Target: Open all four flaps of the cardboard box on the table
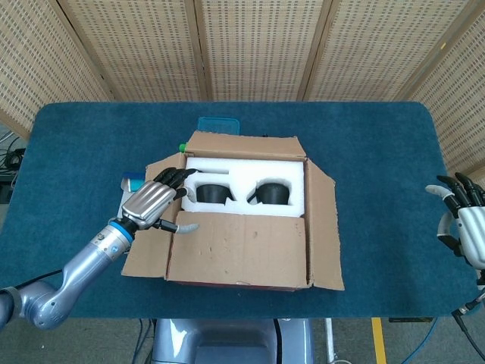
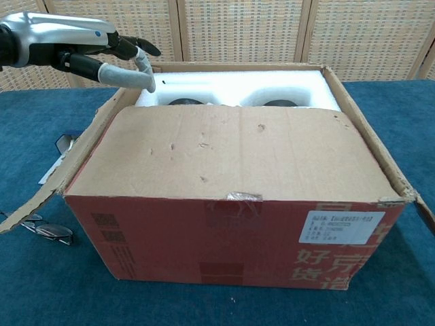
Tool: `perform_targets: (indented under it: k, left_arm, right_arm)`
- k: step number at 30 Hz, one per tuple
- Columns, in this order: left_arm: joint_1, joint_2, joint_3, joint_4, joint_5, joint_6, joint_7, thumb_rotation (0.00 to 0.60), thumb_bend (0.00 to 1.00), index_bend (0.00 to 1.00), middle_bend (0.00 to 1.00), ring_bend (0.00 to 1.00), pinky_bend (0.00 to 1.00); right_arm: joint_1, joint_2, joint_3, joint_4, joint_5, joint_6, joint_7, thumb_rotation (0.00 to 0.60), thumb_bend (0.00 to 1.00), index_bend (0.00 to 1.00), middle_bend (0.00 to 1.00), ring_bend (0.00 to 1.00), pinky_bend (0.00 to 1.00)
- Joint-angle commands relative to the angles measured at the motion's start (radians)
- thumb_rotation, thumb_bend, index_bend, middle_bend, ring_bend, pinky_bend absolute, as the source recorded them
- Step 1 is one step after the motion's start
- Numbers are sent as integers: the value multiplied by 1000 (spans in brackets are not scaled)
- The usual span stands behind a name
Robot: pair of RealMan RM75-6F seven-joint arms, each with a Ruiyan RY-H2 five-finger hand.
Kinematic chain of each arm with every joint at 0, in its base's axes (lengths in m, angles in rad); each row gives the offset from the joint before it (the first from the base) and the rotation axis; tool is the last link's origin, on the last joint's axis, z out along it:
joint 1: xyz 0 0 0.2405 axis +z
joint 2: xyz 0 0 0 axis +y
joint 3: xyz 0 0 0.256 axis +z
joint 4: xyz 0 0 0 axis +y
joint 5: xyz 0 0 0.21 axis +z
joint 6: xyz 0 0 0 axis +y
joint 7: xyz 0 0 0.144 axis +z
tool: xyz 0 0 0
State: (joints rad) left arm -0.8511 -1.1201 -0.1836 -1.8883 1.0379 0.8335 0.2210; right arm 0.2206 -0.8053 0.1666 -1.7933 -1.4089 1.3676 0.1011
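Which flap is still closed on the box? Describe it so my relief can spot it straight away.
Start from the cardboard box in the middle of the blue table. The flap on the box's near side, closest to the robot, lies flat over the white foam; the other three stand or splay outward.

Box: you see matt brown cardboard, creased, red print on its front.
Insert inside the box: white foam, smooth and matt.
Bench under the box: blue cloth, napped.
Left hand beside the box: brushed silver metal back, black fingers.
Screen behind the box: woven cane, wood frames.
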Motion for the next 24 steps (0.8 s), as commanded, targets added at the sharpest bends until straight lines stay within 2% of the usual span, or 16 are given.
perform_targets:
  k: [1, 15, 19, 20, 24]
  left_arm:
    - [-5, -12, 8, 7, -6, 4, 16, 166, 158, 353, 0, 0, 0]
    - [-21, -35, 44, 3, -39, -17, 41, 164, 158, 355, 0, 0, 0]
    - [-20, -25, 39, -8, -39, -26, 14, 165, 164, 363, 0, 0, 0]
    - [-12, -8, 37, -58, -26, -30, -9, 166, 165, 366, 0, 0, 0]
    - [-6, 30, 9, -51, -15, -59, -97, 167, 169, 380, 0, 0, 0]
  right_arm:
    - [-1, 0, -1, 3, -1, 1, 4, 600, 878, 223, 142, 0, 115]
    - [-2, -2, 0, 11, 2, -3, 13, 600, 878, 223, 142, 0, 115]
    - [-4, -2, 0, 11, 2, -1, 12, 600, 878, 223, 142, 0, 115]
    - [-4, -3, -1, 11, 2, -2, 12, 600, 878, 223, 142, 0, 115]
    - [-2, -5, 1, 13, 4, -2, 9, 600, 878, 223, 142, 0, 115]
